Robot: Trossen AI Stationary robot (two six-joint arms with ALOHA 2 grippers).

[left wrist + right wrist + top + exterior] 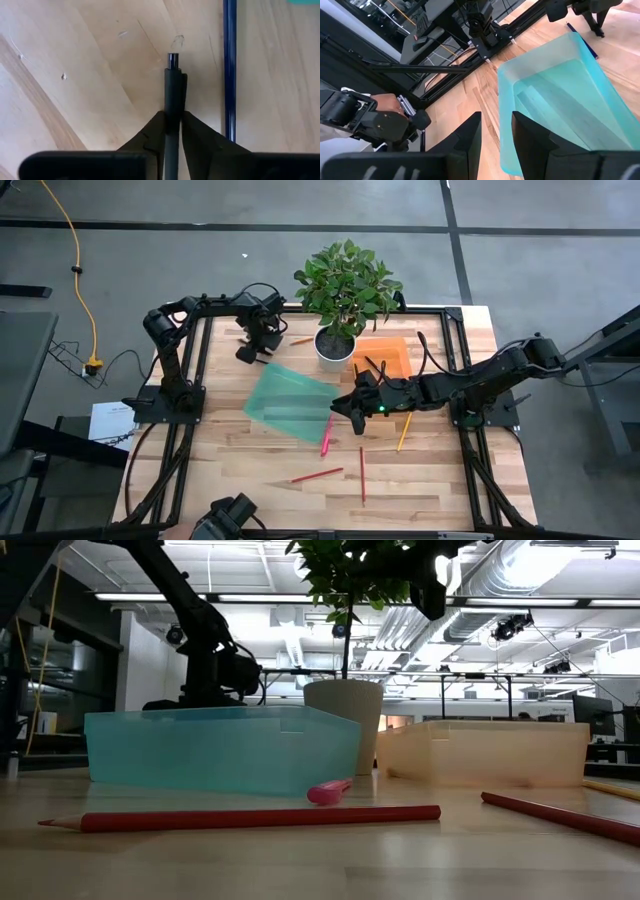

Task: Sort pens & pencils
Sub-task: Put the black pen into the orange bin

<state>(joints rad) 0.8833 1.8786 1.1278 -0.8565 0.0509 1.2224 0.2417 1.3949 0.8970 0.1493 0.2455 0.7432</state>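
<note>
Left gripper [172, 131] jaws pinch black pen [173, 95] | right gripper [496, 131] jaws spread, seemingly empty

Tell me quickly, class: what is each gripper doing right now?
Left gripper: closed on a dark pen.
Right gripper: open, holding nothing, above the teal bin.

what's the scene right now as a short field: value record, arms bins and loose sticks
left gripper: at the table's far left, closed on a black pen
right gripper: over mid-table, open, empty
teal bin: mid-table, left of centre
orange bin: beside the potted plant
pink pen: lies by the teal bin
red pencils: two near the front edge
yellow pencil: right of centre
</note>
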